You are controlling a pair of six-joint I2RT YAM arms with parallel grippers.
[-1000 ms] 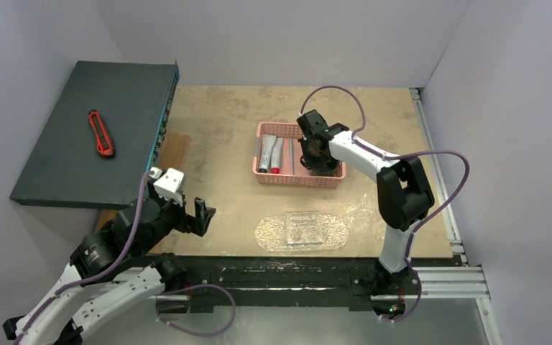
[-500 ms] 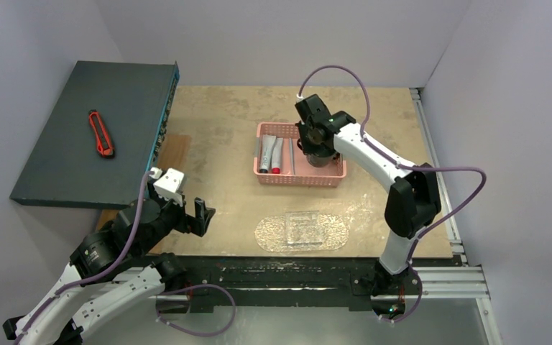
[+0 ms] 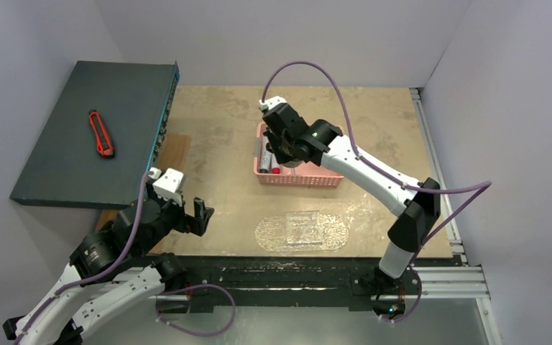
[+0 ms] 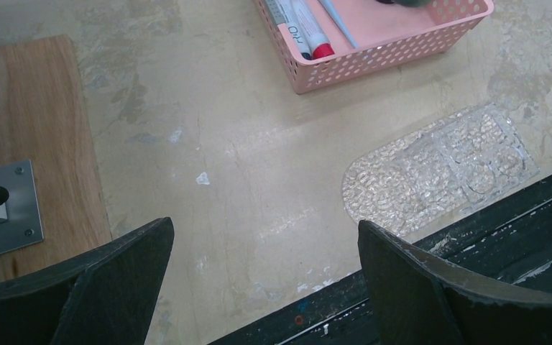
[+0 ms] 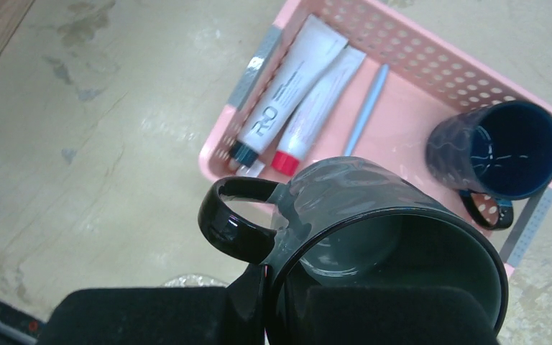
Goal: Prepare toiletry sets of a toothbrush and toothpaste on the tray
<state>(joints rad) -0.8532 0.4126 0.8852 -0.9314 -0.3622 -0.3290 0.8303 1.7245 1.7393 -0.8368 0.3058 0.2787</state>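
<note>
Dark green mug [image 5: 374,237] hangs above the left part of the pink basket [image 5: 431,79], its rim pinched between the fingers of my right gripper [image 5: 277,316]. Inside the basket lie two toothpaste tubes, one red-capped and one dark-capped, the one pale-blue toothbrush [image 5: 366,108] I can see, and the blue mug [image 5: 499,147], upright at the right end. The clear oval tray [image 4: 438,165], nearer me, holds nothing yet, so no set is made. My left gripper [image 4: 266,287] hovers near left, fingers spread wide.
</note>
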